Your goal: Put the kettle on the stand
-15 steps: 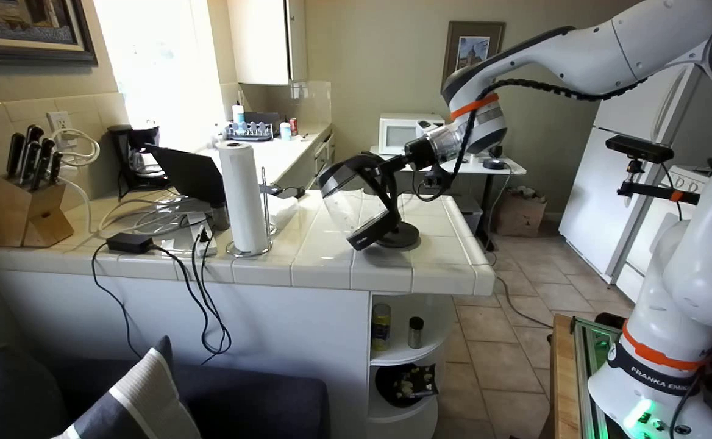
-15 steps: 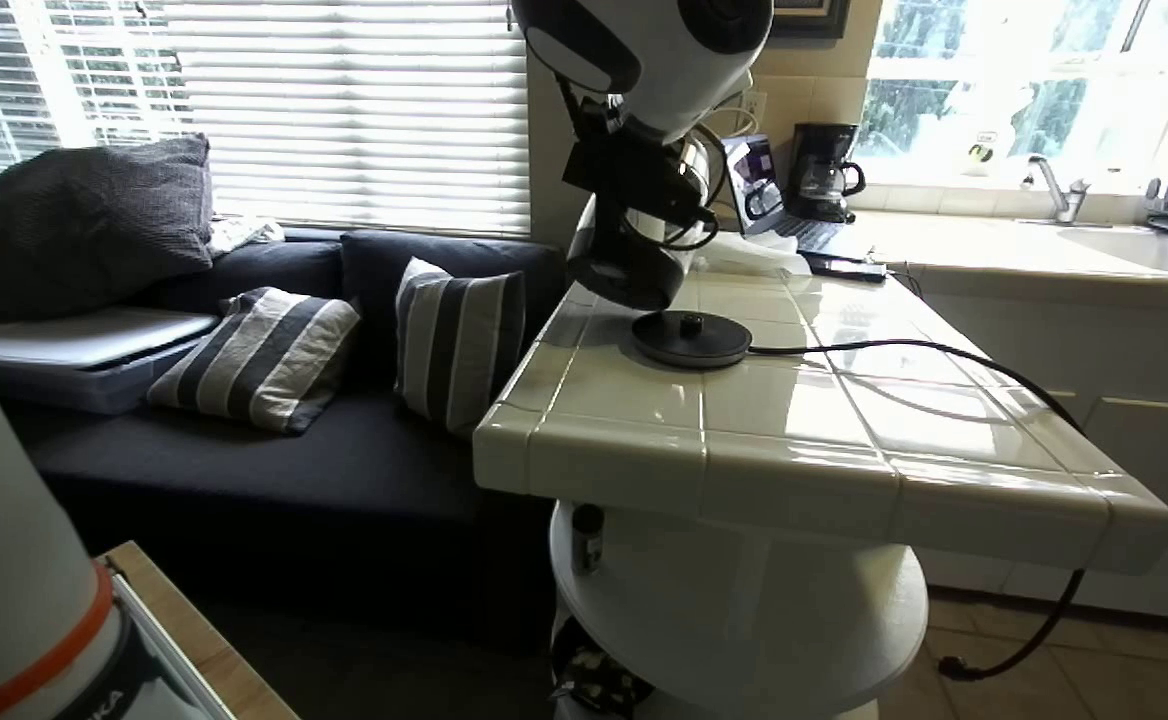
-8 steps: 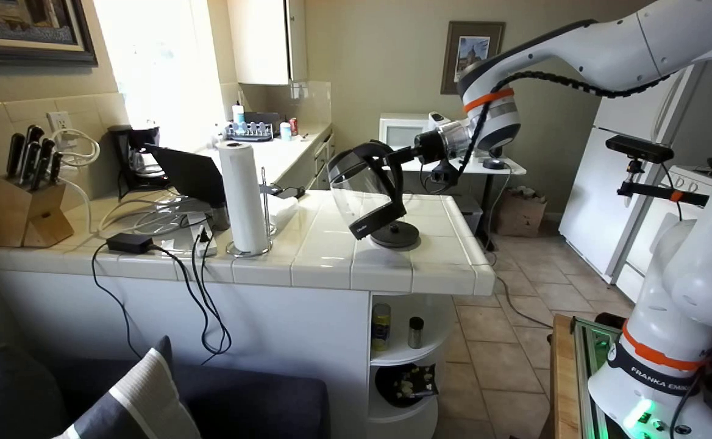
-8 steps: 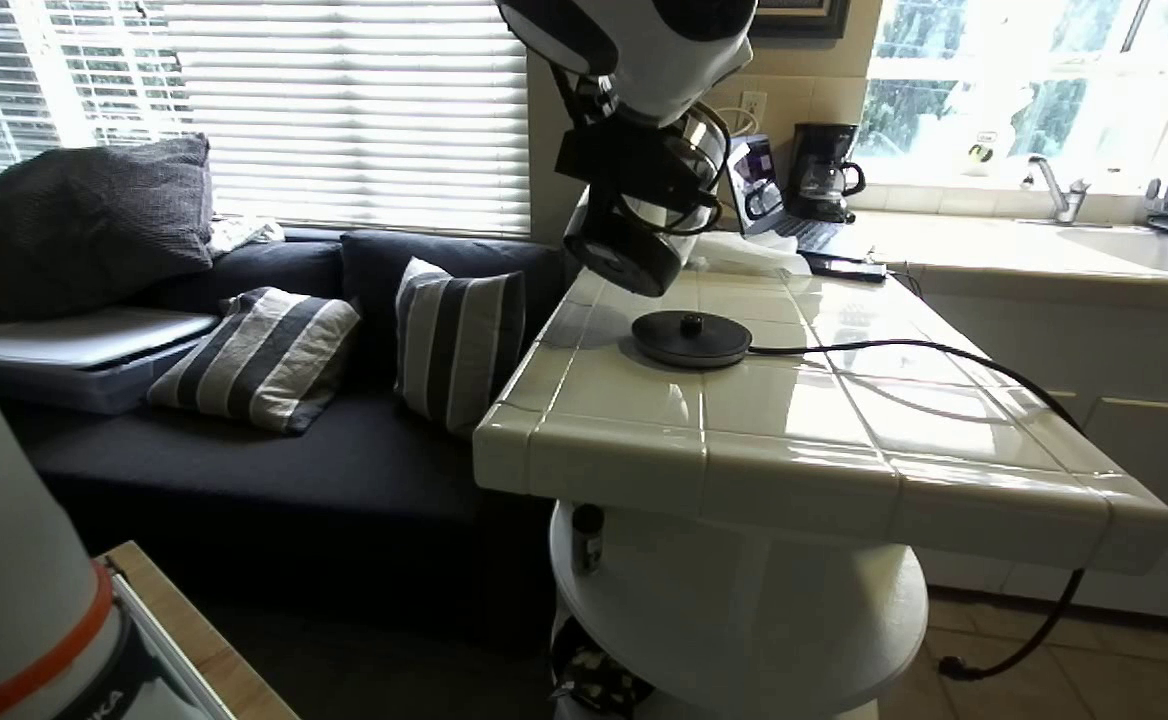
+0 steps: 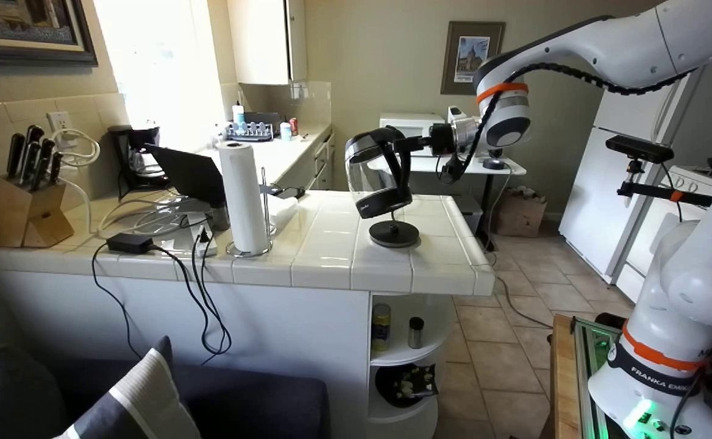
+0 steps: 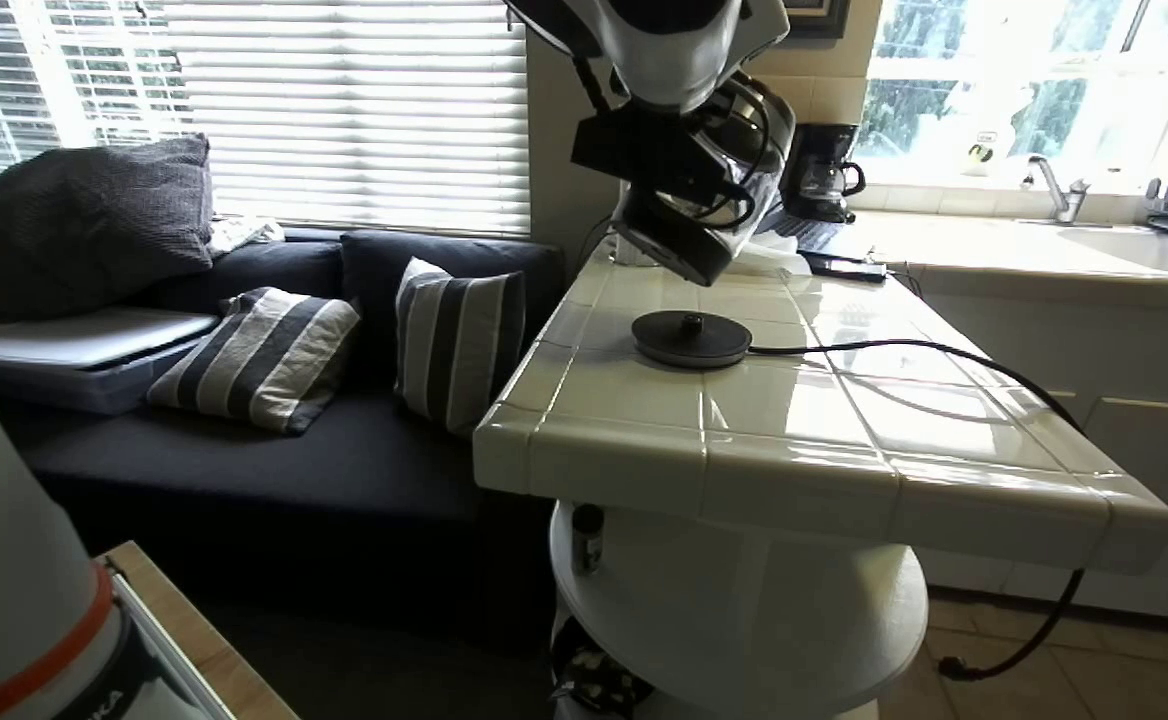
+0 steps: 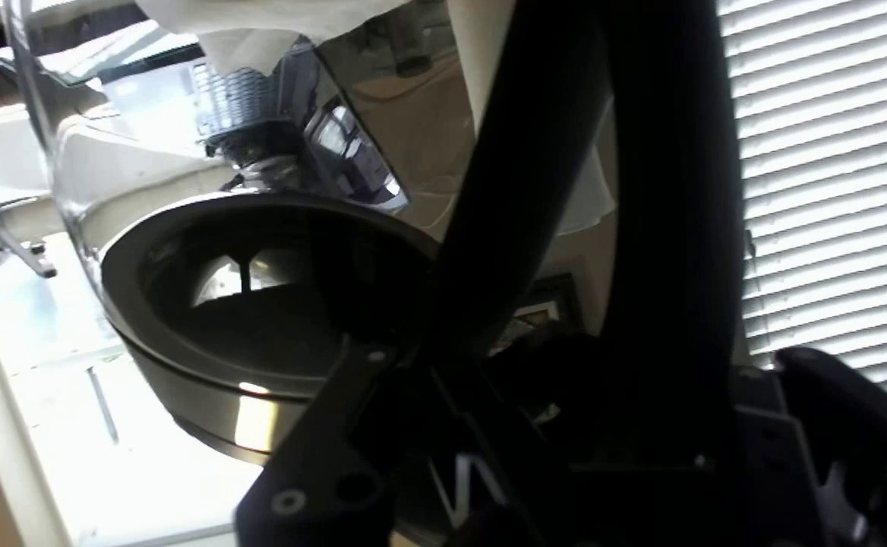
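My gripper [image 5: 398, 145] is shut on the kettle's black handle [image 7: 675, 220]. The kettle, with glass body [image 5: 359, 174] and dark bottom band [image 5: 384, 202], hangs tilted in the air, its base a short way above the stand [image 5: 394, 235] and not touching it. In another exterior view the kettle's band [image 6: 669, 238] is above and behind the stand [image 6: 659, 342], a flat black disc with a small raised centre that lies bare on the tiled counter. The wrist view shows the kettle's rimmed top [image 7: 178, 380] beside the handle; dark fingers [image 7: 314, 463] flank the handle, their pads hidden in shadow.
A paper-towel roll [image 5: 243, 198] stands on the counter [image 5: 325, 244], left of the kettle, with a laptop [image 5: 188, 174] behind it. The stand's black cord [image 6: 924, 345] runs over the counter and down its edge. A dark sofa [image 6: 344, 450] adjoins the counter.
The kettle has risen and tilts less than before. It has shifted to the right in both exterior views, and its base has lifted clear above the stand.
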Available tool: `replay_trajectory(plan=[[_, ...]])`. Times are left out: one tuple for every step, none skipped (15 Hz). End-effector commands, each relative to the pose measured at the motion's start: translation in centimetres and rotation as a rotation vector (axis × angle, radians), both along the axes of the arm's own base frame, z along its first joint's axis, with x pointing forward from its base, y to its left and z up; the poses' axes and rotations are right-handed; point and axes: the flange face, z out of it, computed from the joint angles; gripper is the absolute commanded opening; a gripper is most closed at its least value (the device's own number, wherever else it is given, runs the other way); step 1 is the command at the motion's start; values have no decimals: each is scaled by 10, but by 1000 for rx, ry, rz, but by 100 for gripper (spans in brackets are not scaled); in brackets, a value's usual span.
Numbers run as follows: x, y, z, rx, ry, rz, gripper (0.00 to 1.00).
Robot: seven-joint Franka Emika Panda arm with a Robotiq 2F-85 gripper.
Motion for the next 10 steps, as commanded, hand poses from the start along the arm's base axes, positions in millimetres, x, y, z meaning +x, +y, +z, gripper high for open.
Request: replay_trajectory(plan=[[-11,-10,15,-20,-64,-121,0],[-11,-13,13,-26,-63,-155,0],[-11,-14,11,-31,-61,-188,0],[-11,-13,10,-40,-60,-221,0],[-12,-12,8,-47,-61,-247,0],[-12,-10,7,-61,-66,-276,0],[-12,-9,6,-79,-71,-309,0],[-12,-6,4,-85,-73,-331,0],[-12,-5,2,-99,-77,-357,0],[-11,-2,0,-110,-83,-382,0]])
